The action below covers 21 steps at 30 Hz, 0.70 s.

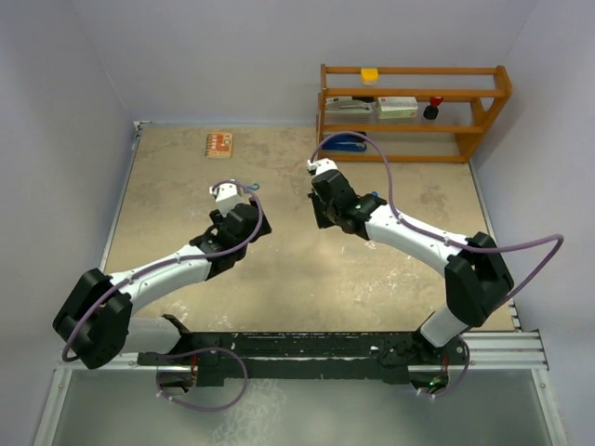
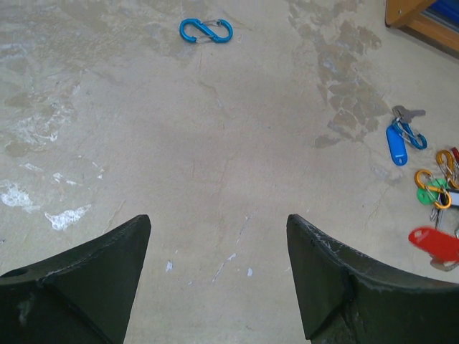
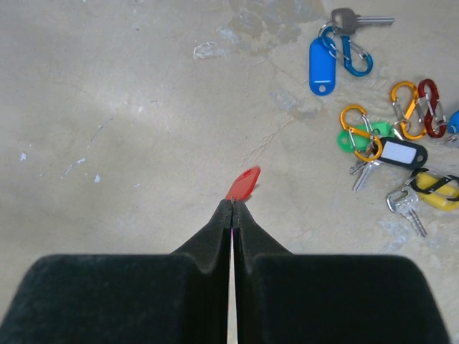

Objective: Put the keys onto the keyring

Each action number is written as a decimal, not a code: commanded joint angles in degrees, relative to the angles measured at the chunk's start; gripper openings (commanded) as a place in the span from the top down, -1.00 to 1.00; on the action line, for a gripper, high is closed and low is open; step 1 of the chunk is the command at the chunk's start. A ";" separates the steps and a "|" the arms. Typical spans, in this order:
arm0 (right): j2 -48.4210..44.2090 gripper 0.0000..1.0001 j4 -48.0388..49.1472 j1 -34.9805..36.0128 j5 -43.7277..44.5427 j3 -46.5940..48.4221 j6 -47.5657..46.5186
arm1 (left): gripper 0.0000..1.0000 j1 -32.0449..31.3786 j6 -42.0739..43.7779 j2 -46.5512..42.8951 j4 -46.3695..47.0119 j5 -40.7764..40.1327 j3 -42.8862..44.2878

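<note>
My right gripper (image 3: 232, 202) is shut on a key's red plastic head (image 3: 243, 184), which sticks out past the fingertips well above the table. The same red head (image 2: 433, 244) looks blurred in the left wrist view. To its right lie the other keys: a blue-headed one (image 3: 322, 64) on a blue clip, a green one (image 3: 353, 140), a black-and-white one (image 3: 400, 153), a yellow one (image 3: 432, 186) and a bare silver key (image 3: 406, 205). My left gripper (image 2: 219, 218) stands open over bare table. A lone blue S-shaped clip (image 2: 206, 31) lies ahead of it. I cannot pick out a keyring.
Orange and red S-clips (image 3: 416, 100) lie among the keys. A wooden shelf (image 1: 414, 111) with small items stands at the back right. A small orange card (image 1: 219, 143) lies at the back left. Walls close in the table's sides.
</note>
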 commanded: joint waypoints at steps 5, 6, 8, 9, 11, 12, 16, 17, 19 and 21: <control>-4.44 1.00 -0.11 0.18 0.98 1.14 -3.90 | -0.46 5.50 2.56 7.27 2.89 1.41 9.25; -4.93 1.00 0.14 0.13 0.96 0.81 -3.85 | -0.46 6.37 3.07 8.66 2.54 1.53 10.70; -6.20 1.00 0.80 0.13 0.70 -0.08 -3.70 | -0.45 7.63 4.85 12.11 1.85 1.58 13.84; -6.75 1.00 1.15 0.16 0.44 -0.62 -3.61 | -0.44 8.15 5.71 14.38 0.87 1.25 15.84; -7.80 1.00 1.65 0.15 -0.05 -1.53 -3.46 | -0.43 9.41 7.45 18.78 -1.28 0.72 19.78; -8.33 1.00 1.85 0.16 -0.41 -1.99 -3.39 | -0.43 10.17 8.30 20.95 -2.01 0.94 21.59; -10.32 1.00 2.65 0.19 -1.76 -4.07 -3.46 | -0.43 14.16 9.68 28.24 -3.00 3.86 26.17; -10.81 1.00 2.82 0.17 -2.00 -4.46 -3.46 | -0.43 15.21 9.72 29.56 -2.68 4.71 26.77; -11.57 1.00 3.09 0.16 -2.16 -5.36 -3.64 | -0.43 16.92 9.97 31.87 -1.45 6.49 27.87; -12.23 1.00 3.03 0.13 -2.20 -5.85 -3.82 | -0.44 18.27 10.02 33.87 -0.53 8.37 29.05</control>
